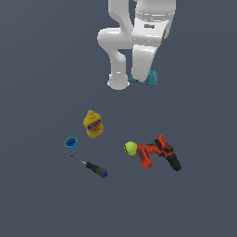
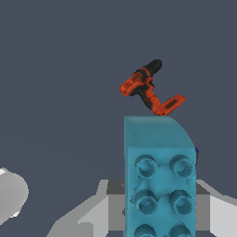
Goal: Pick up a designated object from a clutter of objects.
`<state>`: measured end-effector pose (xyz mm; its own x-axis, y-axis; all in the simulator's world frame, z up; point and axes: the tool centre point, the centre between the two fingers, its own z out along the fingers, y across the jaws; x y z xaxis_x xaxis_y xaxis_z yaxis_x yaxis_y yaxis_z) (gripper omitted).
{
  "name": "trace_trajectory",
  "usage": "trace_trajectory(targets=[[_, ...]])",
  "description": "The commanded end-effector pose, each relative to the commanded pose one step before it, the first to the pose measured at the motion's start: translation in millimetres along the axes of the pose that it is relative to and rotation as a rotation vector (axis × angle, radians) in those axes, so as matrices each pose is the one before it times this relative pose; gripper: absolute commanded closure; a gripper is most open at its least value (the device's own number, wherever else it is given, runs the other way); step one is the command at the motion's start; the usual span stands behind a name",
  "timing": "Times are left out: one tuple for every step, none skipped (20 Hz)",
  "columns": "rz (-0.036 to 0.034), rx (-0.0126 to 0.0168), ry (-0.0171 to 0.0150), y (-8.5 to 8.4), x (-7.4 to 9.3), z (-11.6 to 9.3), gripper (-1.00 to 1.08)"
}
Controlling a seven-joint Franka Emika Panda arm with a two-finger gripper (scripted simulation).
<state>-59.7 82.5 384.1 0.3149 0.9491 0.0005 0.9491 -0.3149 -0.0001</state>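
The designated object, a teal studded block (image 2: 159, 176), fills the near part of the wrist view. It stands between my gripper's (image 2: 159, 208) grey fingers (image 2: 113, 203), which press against both of its sides. In the exterior view only teal parts of the block (image 1: 152, 77) show from behind the white arm (image 1: 139, 41), and the gripper itself shows at the arm's lower end. The rest of the clutter lies apart from it: a yellow mustard bottle (image 1: 93, 124), a small blue cup (image 1: 71, 144), a screwdriver (image 1: 90, 165), a tennis ball (image 1: 130, 148) and a red-and-black power drill (image 1: 159, 152).
The power drill (image 2: 150, 88) also shows in the wrist view, beyond the block. A white arm link (image 2: 11, 196) shows at that view's edge. Everything lies on a plain dark grey floor (image 1: 37, 92).
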Motion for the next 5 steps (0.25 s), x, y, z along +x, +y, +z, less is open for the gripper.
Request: trace_trajectory(targets=[[-0.00005,-0.00002,-0.00016,1.52,0.14,-7.09,1.08],[0.00000,0.00000,0.00000,0.41,0.07,-1.49,1.08],[0.00000,0.00000,0.00000,0.30,0.06,-1.04,1.08],[0.00000,0.00000,0.00000,0.18,0.04,-0.60,1.08],[0.00000,0.00000,0.00000,0.06,0.01,-0.20,1.08]])
